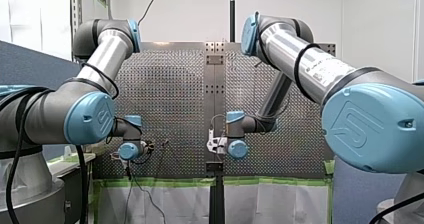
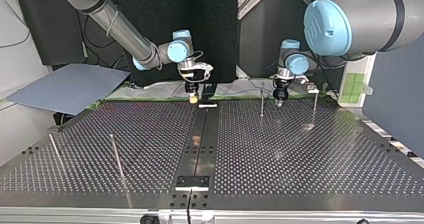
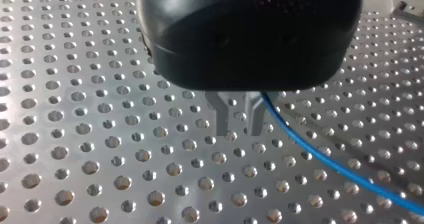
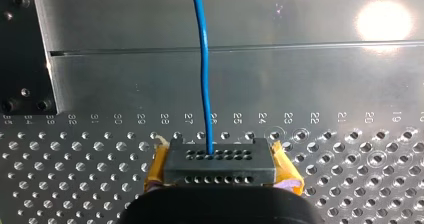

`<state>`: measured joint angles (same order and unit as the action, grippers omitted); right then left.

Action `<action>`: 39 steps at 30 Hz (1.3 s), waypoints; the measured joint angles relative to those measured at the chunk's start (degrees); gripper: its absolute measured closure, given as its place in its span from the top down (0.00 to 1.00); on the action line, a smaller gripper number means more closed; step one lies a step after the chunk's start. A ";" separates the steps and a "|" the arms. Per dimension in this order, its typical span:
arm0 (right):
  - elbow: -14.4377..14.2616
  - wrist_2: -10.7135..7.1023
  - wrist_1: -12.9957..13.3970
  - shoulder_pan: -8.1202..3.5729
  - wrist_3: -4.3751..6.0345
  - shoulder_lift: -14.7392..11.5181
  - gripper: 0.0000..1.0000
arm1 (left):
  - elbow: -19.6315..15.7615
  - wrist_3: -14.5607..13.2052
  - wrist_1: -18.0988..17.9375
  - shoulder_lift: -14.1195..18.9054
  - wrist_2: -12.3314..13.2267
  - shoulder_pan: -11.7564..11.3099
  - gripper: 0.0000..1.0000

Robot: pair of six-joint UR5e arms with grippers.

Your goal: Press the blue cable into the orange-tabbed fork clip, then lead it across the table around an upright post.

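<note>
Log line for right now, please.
right gripper: shut on black connector block | blue cable: runs ahead from block | left gripper: beside cable | clip: unseen

- Setting: a robotics laboratory.
- Perforated metal table beneath my left gripper, with a thin upright post just beside it.
- Industrial arms, my left arm and my right arm, with blue joint caps.
- Green tape and white sheeting behind the grippers, at the table edge; metal shelving beyond.
</note>
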<state>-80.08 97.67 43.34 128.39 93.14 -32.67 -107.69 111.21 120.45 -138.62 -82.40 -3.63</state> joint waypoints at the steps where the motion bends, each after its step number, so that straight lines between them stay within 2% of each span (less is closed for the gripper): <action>1: 0.05 -0.01 -0.08 0.00 -0.02 0.00 0.00 | 0.02 -0.36 0.09 0.00 -0.01 -0.01 0.46; 2: 0.08 -0.01 -0.14 -0.01 -0.05 0.00 0.00 | 0.04 -0.85 0.18 0.00 -0.01 -0.02 0.56; 3: 0.12 -0.03 -0.19 -0.01 -0.08 0.01 0.00 | 0.04 -1.21 0.26 -0.01 -0.01 -0.03 0.56; 4: 0.13 -0.07 -0.21 -0.01 -0.10 0.01 0.00 | 0.04 -1.57 0.35 0.01 -0.03 -0.06 0.76; 5: 0.14 -0.15 -0.23 -0.02 -0.11 0.02 0.00 | 0.04 -2.01 0.56 0.00 -0.06 -0.11 0.84; 6: 0.14 -0.31 -0.25 -0.02 -0.12 0.02 0.00 | 0.04 -2.34 0.76 0.00 -0.09 -0.16 0.84; 7: 0.14 -0.41 -0.26 -0.02 -0.12 0.02 0.00 | 0.04 -2.66 1.00 0.00 -0.11 -0.20 1.00; 16: 0.18 -0.77 -0.55 0.04 -0.14 0.08 0.00 | 0.04 -6.52 4.65 0.01 -1.25 -0.36 1.00; 24: 0.15 -0.80 -0.87 0.12 -0.14 0.09 0.00 | -2.33 -10.55 8.69 0.14 2.16 -0.32 1.00; 29: 0.16 -0.81 -1.02 0.14 -0.14 0.12 0.00 | -4.82 -13.11 10.88 1.80 4.71 -0.59 1.00; 35: 0.14 -0.81 -1.06 0.22 -0.14 0.16 0.00 | -7.77 -16.06 11.05 4.64 7.56 -0.78 1.00; 39: 0.14 -0.81 -1.11 0.23 -0.14 0.18 0.00 | -9.73 -18.02 10.68 6.02 8.48 -0.93 1.00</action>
<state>-79.94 96.86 42.23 128.62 93.01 -32.49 -117.42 93.19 131.13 -132.59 -73.92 -4.56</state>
